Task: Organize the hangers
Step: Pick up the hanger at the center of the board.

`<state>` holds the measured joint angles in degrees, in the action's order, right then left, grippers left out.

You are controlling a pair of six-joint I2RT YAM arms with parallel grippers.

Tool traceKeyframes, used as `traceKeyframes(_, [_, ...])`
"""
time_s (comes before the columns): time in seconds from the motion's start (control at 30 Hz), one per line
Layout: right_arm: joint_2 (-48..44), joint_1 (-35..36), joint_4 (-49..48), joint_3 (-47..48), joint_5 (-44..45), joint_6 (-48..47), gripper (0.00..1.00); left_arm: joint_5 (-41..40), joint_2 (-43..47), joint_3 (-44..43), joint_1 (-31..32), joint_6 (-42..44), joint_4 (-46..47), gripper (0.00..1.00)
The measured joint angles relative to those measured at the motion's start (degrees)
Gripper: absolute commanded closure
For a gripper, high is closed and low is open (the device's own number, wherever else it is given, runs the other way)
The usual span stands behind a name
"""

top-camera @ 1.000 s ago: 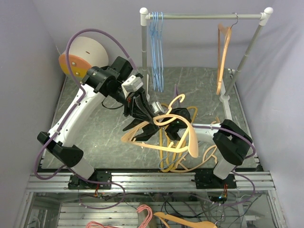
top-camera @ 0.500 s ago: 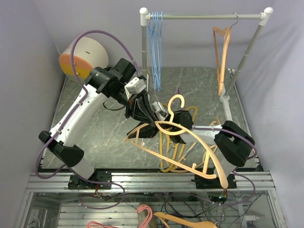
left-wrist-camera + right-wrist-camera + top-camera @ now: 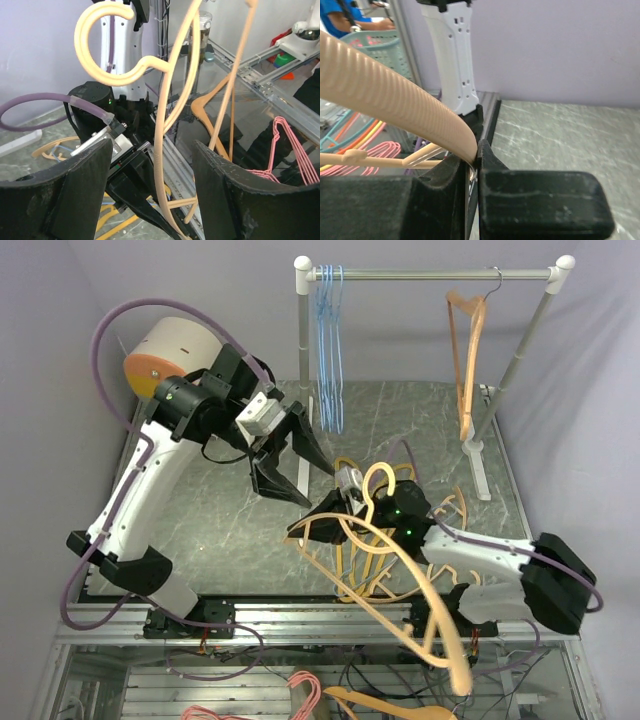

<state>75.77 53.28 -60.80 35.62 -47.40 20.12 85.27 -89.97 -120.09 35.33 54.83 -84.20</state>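
Note:
A tan hanger [image 3: 415, 585] hangs in the air over the table's near middle, its hook [image 3: 375, 485] pointing up. My right gripper [image 3: 318, 527] is shut on its arm; in the right wrist view the ribbed tan hanger [image 3: 385, 100] runs into the right gripper [image 3: 474, 165]. My left gripper [image 3: 287, 458] stands open to the upper left, apart from the hanger. In the left wrist view the tan hanger [image 3: 161, 150] passes beyond the gap of the left gripper [image 3: 150, 200]. More orange hangers [image 3: 372, 562] lie piled underneath. Blue wire hangers [image 3: 328, 340] and one orange hanger [image 3: 466, 350] hang on the rail.
The white-framed rack [image 3: 430, 274] stands at the back, its right foot [image 3: 478, 455] on the marble table. A white and orange round object [image 3: 172, 355] sits at the back left. Pink hangers [image 3: 305, 690] lie below the table's near edge.
The left gripper opened, let go of the tan hanger and drew back to the upper left. The right gripper shut on the hanger, which has swung toward the near edge.

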Motion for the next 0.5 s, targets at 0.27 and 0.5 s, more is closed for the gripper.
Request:
traceKeyframes(0.27, [-11.89,2.21,35.6,-0.33,16.0,-9.9,1.0,-6.4,1.49,-6.45,0.0,0.22,-1.16,0.22])
traceKeyframes(0.5, [-20.59,5.77,63.06,2.03,33.31,-12.07,1.0,-15.69,5.03,-13.57,-0.74,-4.42,1.86,0.12])
